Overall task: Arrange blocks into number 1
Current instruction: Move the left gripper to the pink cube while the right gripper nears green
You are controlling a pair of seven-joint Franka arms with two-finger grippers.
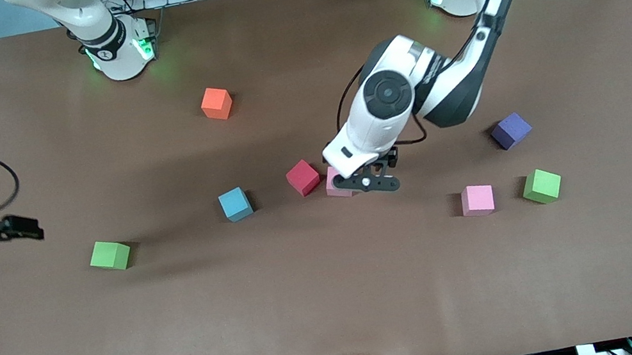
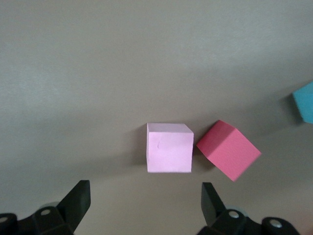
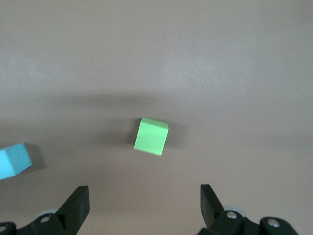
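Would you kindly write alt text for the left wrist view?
The open left gripper hovers above a light pink block on the brown table, with a red block beside it and a light-blue cube at the edge.

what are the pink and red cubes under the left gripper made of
Pink cube: looks like soft foam, matte, with a faint dent on one face. Red cube: apparently the same foam, dull and glare-free, edges slightly soft. Could be another light material; the look alone doesn't settle it.

Matt, plain-faced foam is seen on the light pink cube (image 2: 169,148) and red cube (image 2: 228,149); the brown table covering (image 1: 338,303) appears smooth and matt.
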